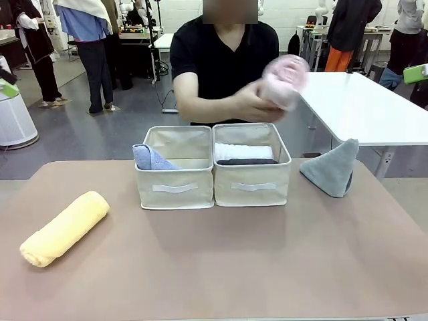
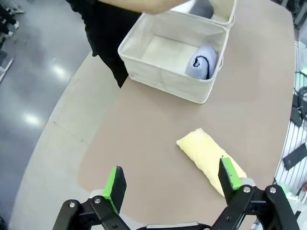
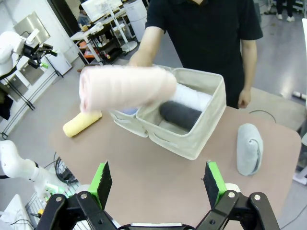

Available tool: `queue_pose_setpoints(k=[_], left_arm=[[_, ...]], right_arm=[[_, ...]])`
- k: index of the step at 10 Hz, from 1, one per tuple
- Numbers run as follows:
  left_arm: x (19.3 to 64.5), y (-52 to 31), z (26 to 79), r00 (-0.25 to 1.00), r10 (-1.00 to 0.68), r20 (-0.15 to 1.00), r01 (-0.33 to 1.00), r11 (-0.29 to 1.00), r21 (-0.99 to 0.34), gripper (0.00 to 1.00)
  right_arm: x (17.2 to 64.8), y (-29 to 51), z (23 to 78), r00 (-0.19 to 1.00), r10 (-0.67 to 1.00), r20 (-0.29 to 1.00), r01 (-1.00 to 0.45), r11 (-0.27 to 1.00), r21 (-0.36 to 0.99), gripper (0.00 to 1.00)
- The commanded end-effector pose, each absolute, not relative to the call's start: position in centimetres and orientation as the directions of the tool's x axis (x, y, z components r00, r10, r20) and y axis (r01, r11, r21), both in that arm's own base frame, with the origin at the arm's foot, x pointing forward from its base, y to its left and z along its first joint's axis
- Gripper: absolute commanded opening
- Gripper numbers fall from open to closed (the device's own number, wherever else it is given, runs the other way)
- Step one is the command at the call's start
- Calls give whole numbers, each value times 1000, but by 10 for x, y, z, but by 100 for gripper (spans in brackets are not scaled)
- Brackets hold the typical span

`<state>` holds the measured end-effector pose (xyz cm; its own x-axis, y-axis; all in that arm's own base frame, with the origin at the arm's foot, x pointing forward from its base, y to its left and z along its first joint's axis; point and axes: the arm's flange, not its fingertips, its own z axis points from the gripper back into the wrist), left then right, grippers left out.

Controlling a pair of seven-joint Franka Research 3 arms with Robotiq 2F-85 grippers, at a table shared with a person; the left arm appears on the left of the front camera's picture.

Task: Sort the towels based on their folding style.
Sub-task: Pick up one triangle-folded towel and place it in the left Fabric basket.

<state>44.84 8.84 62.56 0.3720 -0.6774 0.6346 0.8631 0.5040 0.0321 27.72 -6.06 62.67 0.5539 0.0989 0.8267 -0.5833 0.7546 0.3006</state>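
Front view: The person's hand [image 1: 251, 103] held the pink rolled towel [image 1: 284, 80] in the air, above and behind the right bin [image 1: 253, 184]. That bin contained the white roll [image 1: 244, 152] with the dark grey roll [image 1: 246, 162] in front of it. The left bin [image 1: 175, 187], touching the right one, contained the light blue cone fold [image 1: 150, 158] at its left end. The grey-teal cone fold [image 1: 331, 168] stood upright on the table [image 1: 221, 267], near the right bin's right side. The yellow roll [image 1: 65, 229] lay on the table well apart from the left bin, toward the left edge.

Left wrist view: The left gripper [image 2: 170, 184] had its jaws wide apart with nothing between them. It hung above bare tabletop, with the yellow roll just beside one finger.

Right wrist view: The right gripper [image 3: 157, 184] also had its jaws wide apart and gripped nothing. The pink towel appeared blurred above the bins, and the grey-teal fold sat on the table beside the bin with the dark grey roll.
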Motion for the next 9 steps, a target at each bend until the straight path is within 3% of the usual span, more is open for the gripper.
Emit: queue_pose_setpoints(k=[1,9], left_arm=[[435,109,620,374,-625,685,857,515,2,100],[443,120,613,454,-618,642,827,560,-46,100]], right_arm=[[279,-60,624,544,103,833,-607,734,306,100],[279,-60,624,544,103,833,-607,734,306,100]])
